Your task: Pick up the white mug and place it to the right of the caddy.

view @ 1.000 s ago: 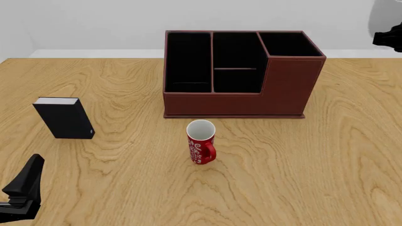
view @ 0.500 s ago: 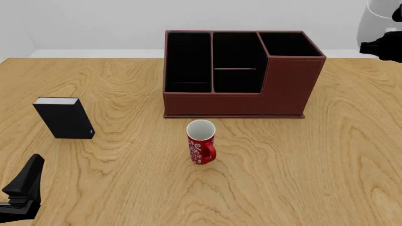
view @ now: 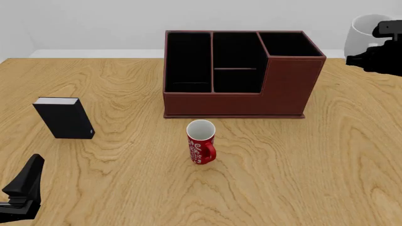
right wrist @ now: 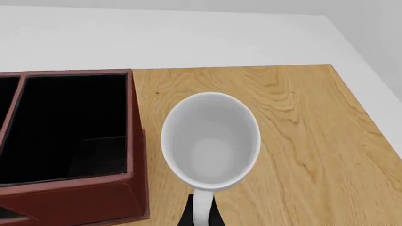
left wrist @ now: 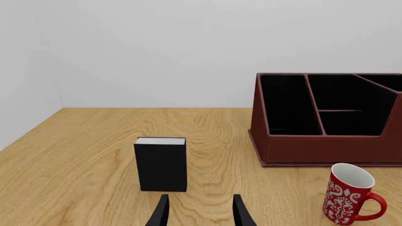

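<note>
The white mug [right wrist: 210, 141] hangs upright in the air to the right of the caddy [view: 242, 73], above the table [view: 314, 165]. Its handle points back toward the right gripper [right wrist: 199, 217], whose fingers are clamped on the handle. In front of the caddy stands a red mug [view: 201, 141]; well left, a black box [view: 63, 117]. The left gripper [left wrist: 199, 212] waits near that box, fingers apart, empty.
</note>
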{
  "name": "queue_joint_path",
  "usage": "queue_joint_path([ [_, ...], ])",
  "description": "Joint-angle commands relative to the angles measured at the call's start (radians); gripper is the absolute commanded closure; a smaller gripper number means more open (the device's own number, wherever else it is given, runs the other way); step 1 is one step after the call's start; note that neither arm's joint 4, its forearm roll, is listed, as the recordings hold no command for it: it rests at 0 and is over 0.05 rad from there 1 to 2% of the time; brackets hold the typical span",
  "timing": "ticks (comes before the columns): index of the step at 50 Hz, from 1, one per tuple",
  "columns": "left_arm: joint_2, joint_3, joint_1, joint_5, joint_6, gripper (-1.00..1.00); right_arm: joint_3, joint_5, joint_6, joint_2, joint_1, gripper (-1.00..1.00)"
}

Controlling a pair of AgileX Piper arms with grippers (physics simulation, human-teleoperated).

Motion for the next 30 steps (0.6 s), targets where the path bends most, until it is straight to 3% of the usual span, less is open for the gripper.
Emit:
queue_joint_path([
  [1,0.0,0.0,0.0,0.0,0.0,-1.0,-0.007,-0.014,0.018,0.037,-0.001,1.0],
  [30,0.0,0.0,0.0,0.0,0.0,-1.0,0.017,-0.06,0.026,0.115,0.002,1.0],
])
